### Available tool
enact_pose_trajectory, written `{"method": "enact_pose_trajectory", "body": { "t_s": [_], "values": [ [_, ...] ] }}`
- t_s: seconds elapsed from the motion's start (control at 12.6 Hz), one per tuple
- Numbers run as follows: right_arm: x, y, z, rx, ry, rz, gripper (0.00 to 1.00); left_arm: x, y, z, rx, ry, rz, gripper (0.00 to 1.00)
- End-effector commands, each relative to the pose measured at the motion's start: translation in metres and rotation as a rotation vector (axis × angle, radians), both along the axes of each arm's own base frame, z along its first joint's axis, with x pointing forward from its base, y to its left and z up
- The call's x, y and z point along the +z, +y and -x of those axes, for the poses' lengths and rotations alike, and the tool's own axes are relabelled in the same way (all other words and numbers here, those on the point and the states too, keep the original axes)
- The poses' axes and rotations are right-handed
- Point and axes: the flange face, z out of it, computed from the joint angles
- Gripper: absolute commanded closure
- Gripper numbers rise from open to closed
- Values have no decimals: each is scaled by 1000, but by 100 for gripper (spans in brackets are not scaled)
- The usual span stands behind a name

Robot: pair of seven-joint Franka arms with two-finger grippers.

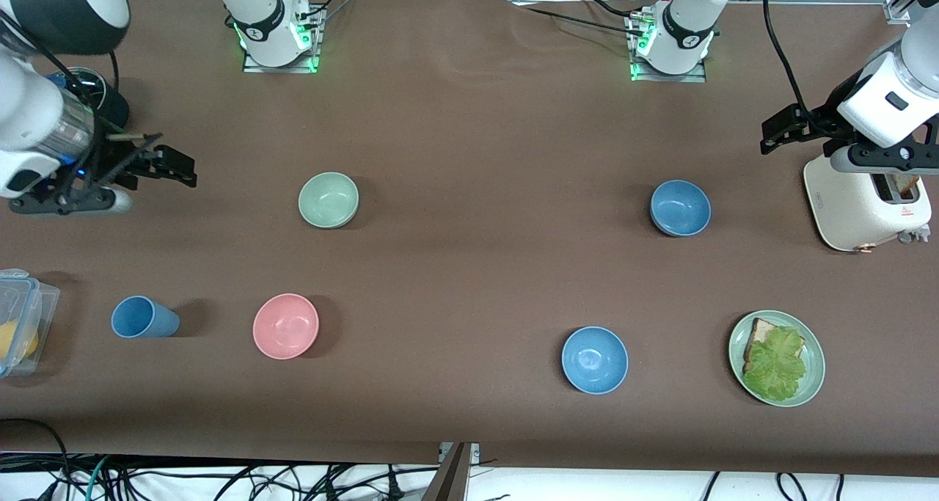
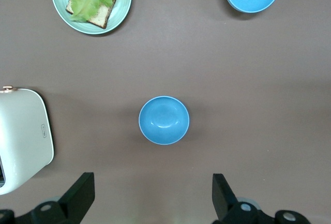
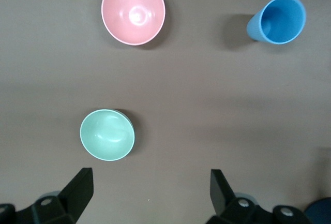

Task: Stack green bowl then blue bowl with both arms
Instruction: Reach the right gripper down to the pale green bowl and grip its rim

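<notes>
Brown worktop [image 1: 469, 119], both pincers released: right pincer [image 1: 172, 165] should drop squarely over the green bowl [image 1: 329, 199] rim, left pincer [image 1: 781, 130] waits above the toaster [image 1: 866, 200].

Four bowls [image 1: 329, 199], one cup [image 1: 143, 317], one plate [image 1: 777, 359], one toaster [image 1: 866, 202], one plastic box [image 1: 22, 321].

Mint-green bowl [image 1: 329, 199], slate-blue bowl [image 1: 680, 207], pink bowl [image 1: 285, 326], brown table [image 1: 477, 134]

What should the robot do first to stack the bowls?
Probably bring the right end effector, open and off at the right arm's end of the table, over the green bowl and lower it. Both bowls sit untouched, and the left end effector waits open above the toaster.
</notes>
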Motion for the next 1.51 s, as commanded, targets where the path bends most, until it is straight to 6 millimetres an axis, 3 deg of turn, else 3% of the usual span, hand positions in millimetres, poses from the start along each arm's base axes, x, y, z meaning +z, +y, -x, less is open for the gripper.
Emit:
{"method": "enact_pose_trajectory", "body": {
  "t_s": [0.0,0.32,0.4,0.64,0.79,0.95,1.19,1.27,1.43],
  "values": [
    [-15,3,-1,20,45,12,0,6,1,6,5,-1,4,0],
    [-34,23,25,30,79,3,0,5,1,6,6,1,4,0],
    [-56,29,32,36,74,1,0,5,1,6,6,1,4,0],
    [-158,45,68,31,-64,-30,0,5,1,6,5,1,4,0],
    [-208,57,71,44,-95,-35,0,5,1,7,4,6,4,0],
    [-261,72,87,8,-150,-42,0,5,1,7,4,9,3,0],
    [-304,74,96,0,-135,-39,2,5,1,7,4,12,3,0],
    [-315,72,102,-21,-119,-34,7,5,2,7,6,12,3,0],
    [-323,83,108,-56,-110,-35,29,5,3,7,9,12,3,0]
  ]
}}
